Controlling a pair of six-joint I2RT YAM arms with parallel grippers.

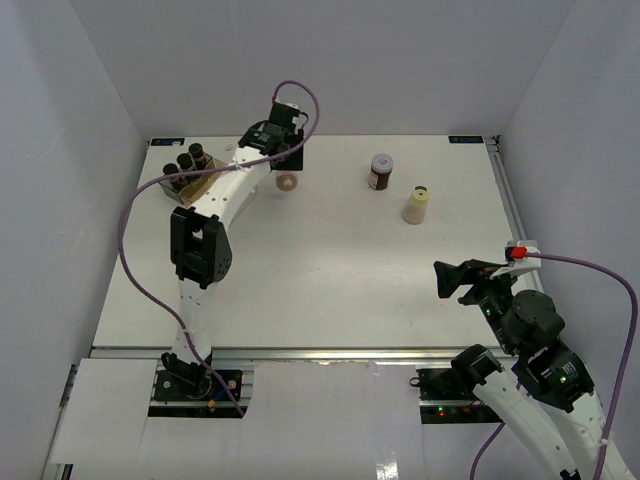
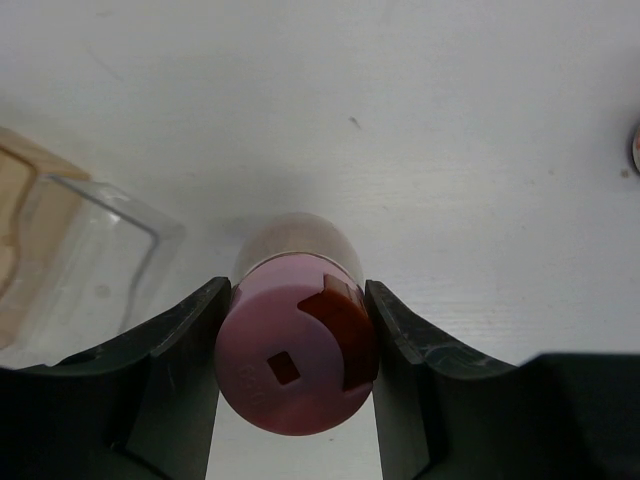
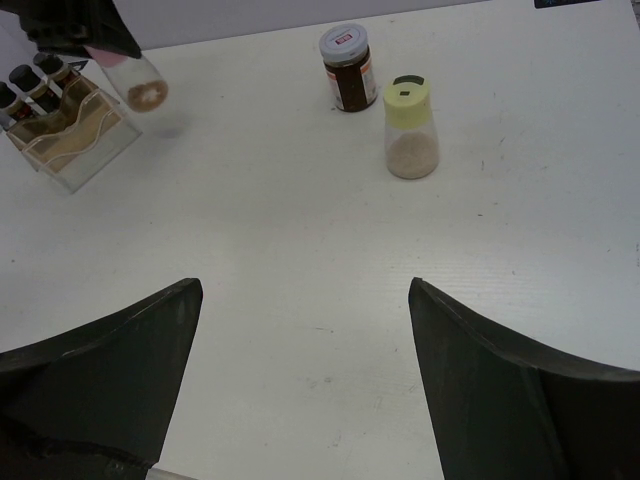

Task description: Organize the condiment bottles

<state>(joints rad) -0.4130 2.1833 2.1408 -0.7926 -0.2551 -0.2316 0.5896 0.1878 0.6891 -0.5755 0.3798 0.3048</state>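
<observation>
My left gripper (image 2: 297,300) is shut on the pink-capped jar (image 2: 296,360); both fingers press the cap's sides. In the top view the left gripper (image 1: 283,172) holds this jar (image 1: 287,182) tilted at the far left, just right of the clear bin (image 1: 185,190). Three black-capped jars (image 1: 190,160) stand in the bin. A grey-lidded jar with a red label (image 1: 381,171) and a pale yellow jar (image 1: 416,204) stand upright near the back, right of centre. My right gripper (image 3: 305,310) is open over bare table, nothing between its fingers, well short of both jars (image 3: 345,67) (image 3: 410,128).
The clear bin's corner (image 2: 80,260) lies just left of the held jar. White walls close in the table on the left, back and right. The right arm (image 1: 530,330) sits low at the near right edge.
</observation>
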